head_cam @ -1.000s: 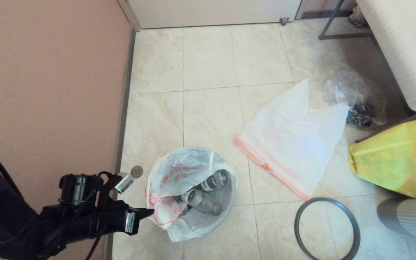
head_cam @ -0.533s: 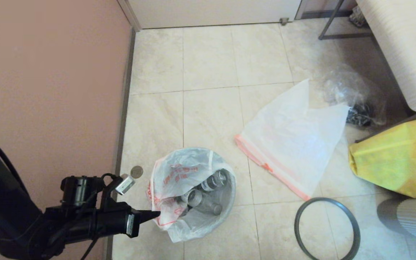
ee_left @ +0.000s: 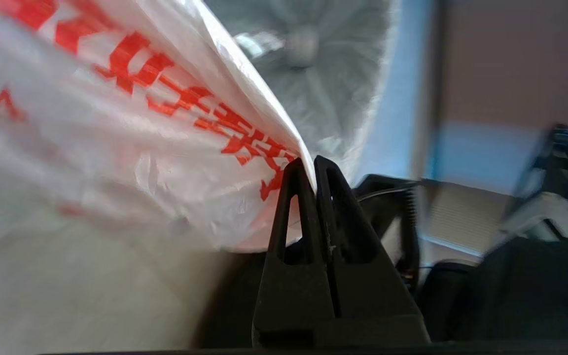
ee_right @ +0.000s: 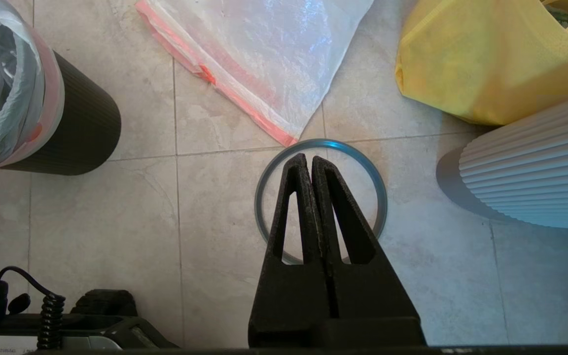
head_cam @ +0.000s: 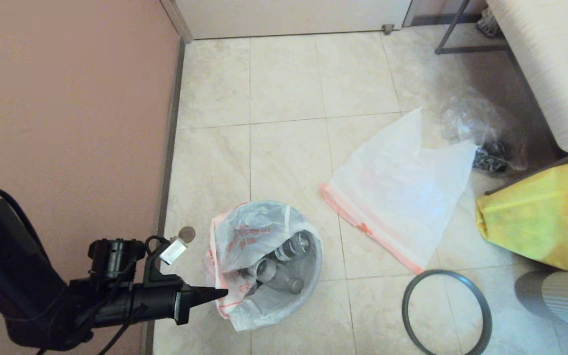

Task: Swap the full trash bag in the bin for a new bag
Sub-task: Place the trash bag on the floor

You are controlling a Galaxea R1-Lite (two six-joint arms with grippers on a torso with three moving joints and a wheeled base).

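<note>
Bare tiles beyond the bin [head_cam: 308,276]; wall [head_cam: 67,123] close left, new bag [head_cam: 397,192] and hoop [head_cam: 446,313] right.

The left arm enters low at the robot's left side and extends horizontally toward the right. The left gripper [head_cam: 222,293] is at the near left edge of the full trash bag [head_cam: 244,236], fingers pressed together with a fold of the bag's film pinched between the tips [ee_left: 313,165]. The wrist is tilted, fingers angled downward. The right gripper [ee_right: 308,162] is outside the head view; its wrist camera shows it held above the floor, pointing downward, fingers closed against each other with nothing between them
</note>
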